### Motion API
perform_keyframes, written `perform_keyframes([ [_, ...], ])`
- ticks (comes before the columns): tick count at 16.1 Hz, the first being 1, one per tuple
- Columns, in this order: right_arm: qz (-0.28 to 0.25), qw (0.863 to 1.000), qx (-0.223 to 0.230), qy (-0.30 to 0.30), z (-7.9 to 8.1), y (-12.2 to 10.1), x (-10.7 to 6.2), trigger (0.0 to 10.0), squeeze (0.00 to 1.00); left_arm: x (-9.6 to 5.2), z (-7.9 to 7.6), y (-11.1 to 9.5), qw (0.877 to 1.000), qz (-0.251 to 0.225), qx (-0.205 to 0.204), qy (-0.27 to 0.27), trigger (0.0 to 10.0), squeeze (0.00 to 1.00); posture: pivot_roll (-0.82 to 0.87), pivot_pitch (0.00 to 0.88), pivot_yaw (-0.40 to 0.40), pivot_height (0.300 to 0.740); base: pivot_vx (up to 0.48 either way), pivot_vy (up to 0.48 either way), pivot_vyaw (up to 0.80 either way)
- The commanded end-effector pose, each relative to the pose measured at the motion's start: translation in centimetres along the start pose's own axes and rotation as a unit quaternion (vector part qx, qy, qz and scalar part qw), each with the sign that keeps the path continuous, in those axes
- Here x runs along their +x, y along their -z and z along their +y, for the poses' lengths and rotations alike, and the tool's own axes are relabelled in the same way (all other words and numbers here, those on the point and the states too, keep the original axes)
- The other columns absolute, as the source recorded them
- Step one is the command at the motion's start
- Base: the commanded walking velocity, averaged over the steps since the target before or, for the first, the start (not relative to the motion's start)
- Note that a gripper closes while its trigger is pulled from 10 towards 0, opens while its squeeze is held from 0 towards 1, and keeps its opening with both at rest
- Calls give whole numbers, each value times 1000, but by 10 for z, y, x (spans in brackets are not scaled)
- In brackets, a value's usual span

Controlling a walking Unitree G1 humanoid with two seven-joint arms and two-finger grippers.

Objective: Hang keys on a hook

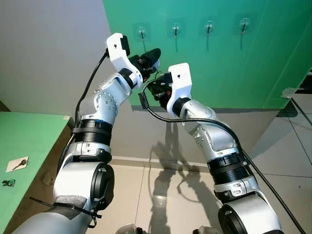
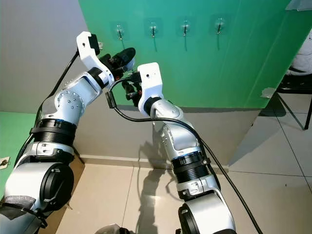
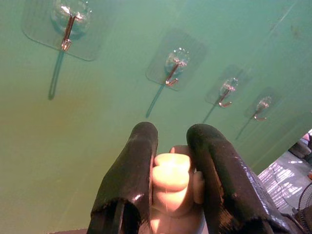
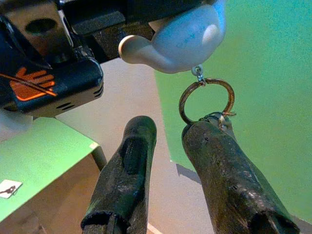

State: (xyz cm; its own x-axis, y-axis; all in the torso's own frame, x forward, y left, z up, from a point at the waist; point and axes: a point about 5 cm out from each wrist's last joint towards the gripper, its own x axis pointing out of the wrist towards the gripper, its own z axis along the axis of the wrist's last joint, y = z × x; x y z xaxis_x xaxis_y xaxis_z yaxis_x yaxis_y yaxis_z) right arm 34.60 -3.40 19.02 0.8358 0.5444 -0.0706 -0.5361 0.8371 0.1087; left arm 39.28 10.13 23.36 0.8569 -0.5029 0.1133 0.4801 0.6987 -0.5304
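A pale keychain charm [image 3: 170, 183] is clamped in the left gripper [image 3: 170, 170] below the hooks [image 3: 173, 73] — its dangling, light metal ring [image 4: 205, 100] is best taken. The right gripper [image 4: 168, 141] is held apart beside it.

On your green table [image 1: 29, 141] lie a white card [image 1: 17, 164] and, just beside it nearer the edge, a small dark-green object (too small to identify) [image 1: 8, 183].
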Motion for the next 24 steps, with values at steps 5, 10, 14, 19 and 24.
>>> perform_keyframes([
  [5,-16,1000,-11,4,-1,-8,0,0,0,-2,-4,-4,1000,-7,-1,4,0,0,-230,0,131,736,0,0,0],
  [10,-16,1000,-16,4,-4,-5,-2,0,0,-10,-2,-4,1000,0,21,4,0,0,-223,0,132,736,0,0,0],
  [14,2,1000,-10,1,-23,9,-18,0,0,-32,11,-6,995,-3,100,0,0,0,-213,0,128,736,0,0,0],
  [19,59,995,12,-83,-47,24,-48,0,0,-55,34,-9,988,5,150,-18,0,0,-208,0,123,736,0,0,0],
  [24,82,981,28,-175,-58,23,-69,0,0,-86,41,-15,972,59,203,104,0,0,-204,0,126,736,0,0,0],
])
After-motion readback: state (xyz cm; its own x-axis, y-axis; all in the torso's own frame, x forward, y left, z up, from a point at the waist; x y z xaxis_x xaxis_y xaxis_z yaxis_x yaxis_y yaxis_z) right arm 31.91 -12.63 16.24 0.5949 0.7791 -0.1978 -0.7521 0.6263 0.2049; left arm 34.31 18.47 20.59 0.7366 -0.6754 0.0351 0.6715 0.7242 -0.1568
